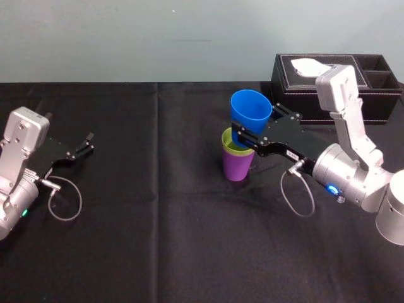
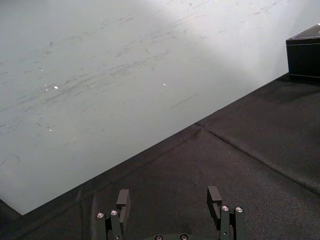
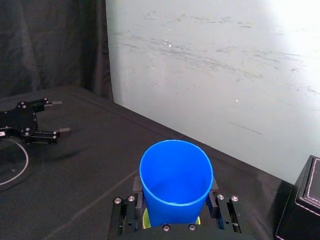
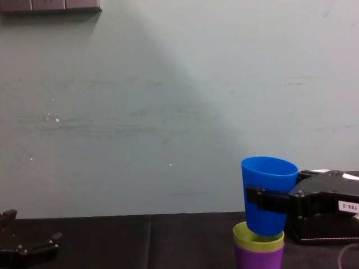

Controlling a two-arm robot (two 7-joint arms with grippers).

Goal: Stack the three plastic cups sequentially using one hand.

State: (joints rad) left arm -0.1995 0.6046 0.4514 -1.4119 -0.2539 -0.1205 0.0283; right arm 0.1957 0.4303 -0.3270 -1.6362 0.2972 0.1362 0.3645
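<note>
Head view, starting at the left: my left gripper [image 1: 88, 143] sits low over the black cloth [image 1: 158, 221] with its arm folded back. In the left wrist view its two fingers [image 2: 123, 197] stand well apart with nothing between them.

Some things are hard to read. The lime green cup [image 1: 228, 142] shows as little more than a rim, because it sits inside the purple cup [image 1: 237, 165] and the blue cup [image 1: 250, 111] covers its mouth. The chest view's lower edge cuts off the purple cup [image 4: 258, 259]. I cannot tell how deep the blue cup's base goes.

I count three cups, all in one column right of centre, plus two grippers and one black tissue box [image 1: 353, 79] at the far right.

My right gripper [image 1: 241, 135] reaches in from the right with its elbow raised and its forearm running leftward. Its fingers are clamped on the lower half of the blue cup [image 4: 269, 190]. The blue cup tilts slightly, and its base sits in the lime green cup's [image 4: 255, 238] mouth.
</note>
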